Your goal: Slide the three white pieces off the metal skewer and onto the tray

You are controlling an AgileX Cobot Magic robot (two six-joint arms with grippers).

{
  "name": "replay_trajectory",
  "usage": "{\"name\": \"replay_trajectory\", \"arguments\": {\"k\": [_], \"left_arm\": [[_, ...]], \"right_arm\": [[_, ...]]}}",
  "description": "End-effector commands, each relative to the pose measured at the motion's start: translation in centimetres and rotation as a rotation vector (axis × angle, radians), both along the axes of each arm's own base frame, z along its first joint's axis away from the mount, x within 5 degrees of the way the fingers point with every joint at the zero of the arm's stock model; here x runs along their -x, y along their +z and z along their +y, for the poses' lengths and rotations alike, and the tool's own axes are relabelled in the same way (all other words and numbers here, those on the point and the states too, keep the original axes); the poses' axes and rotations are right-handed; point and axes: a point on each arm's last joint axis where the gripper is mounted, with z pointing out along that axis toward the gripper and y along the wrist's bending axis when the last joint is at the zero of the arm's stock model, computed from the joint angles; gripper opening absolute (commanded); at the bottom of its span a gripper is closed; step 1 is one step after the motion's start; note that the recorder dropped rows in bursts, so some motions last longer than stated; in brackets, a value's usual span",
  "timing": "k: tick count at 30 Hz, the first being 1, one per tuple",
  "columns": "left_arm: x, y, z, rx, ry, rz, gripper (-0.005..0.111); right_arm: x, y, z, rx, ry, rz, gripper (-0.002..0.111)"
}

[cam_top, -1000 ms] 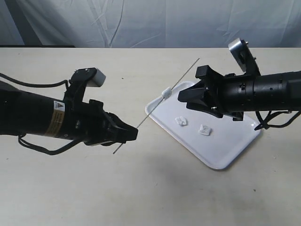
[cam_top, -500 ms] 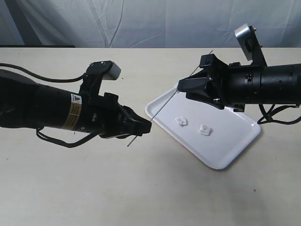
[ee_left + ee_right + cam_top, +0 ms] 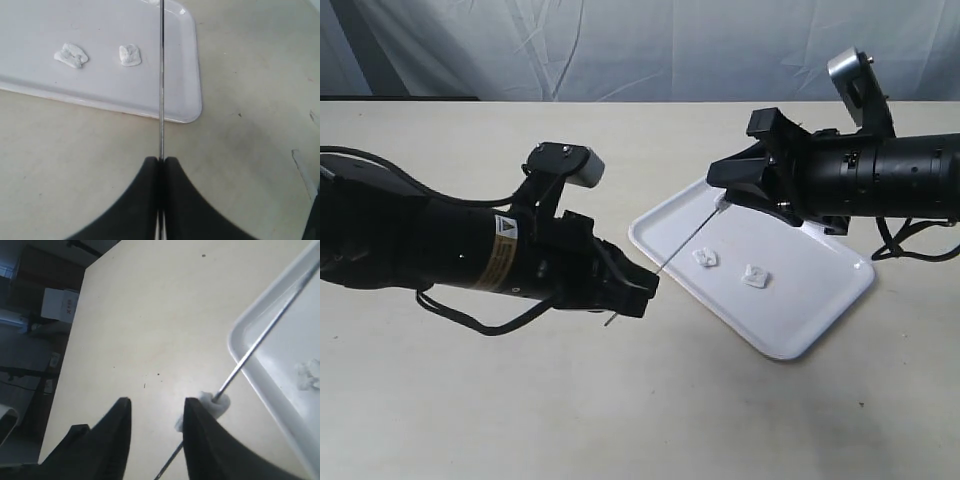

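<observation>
In the exterior view my left gripper [image 3: 642, 288] is shut on the near end of the metal skewer [image 3: 685, 242], which slants up over the corner of the white tray [image 3: 798, 322]. One white piece [image 3: 721, 207] is still threaded on the rod, right at the tip of my right gripper [image 3: 718, 188]. That gripper [image 3: 156, 402] is open; the piece [image 3: 216, 402] sits against the outer side of one finger [image 3: 192, 412], not between the two. Two white pieces [image 3: 705, 258] [image 3: 755, 277] lie on the tray. The left wrist view shows the skewer [image 3: 161, 75] held by the gripper [image 3: 161, 160].
The tray [image 3: 100, 85] lies at an angle on a beige tabletop, right of the middle. A pale curtain hangs behind the table. A dark area with a small white box [image 3: 59, 304] lies beyond the table edge in the right wrist view.
My left arm has moved right with the skewer, whose far end now runs behind my right gripper. The threaded piece now sits at my right gripper's tip. The two pieces on the tray stayed put.
</observation>
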Motion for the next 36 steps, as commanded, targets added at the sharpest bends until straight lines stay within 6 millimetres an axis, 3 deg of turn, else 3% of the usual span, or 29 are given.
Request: {"name": "replay_trajectory", "arguments": {"k": [1, 31, 36], "left_arm": [[-0.27, 0.31, -0.21, -0.011, 0.011, -0.030, 0.000], [-0.36, 0.82, -0.06, -0.035, -0.009, -0.086, 0.000], [-0.49, 0.76, 0.05, -0.051, -0.001, -0.099, 0.000]], "right_arm": [[0.07, -0.21, -0.32, 0.054, -0.007, -0.001, 0.034], [0.21, -1.15, -0.95, 0.176, -0.014, 0.038, 0.034], [0.21, -0.61, -0.50, 0.074, -0.028, 0.063, 0.034]]}}
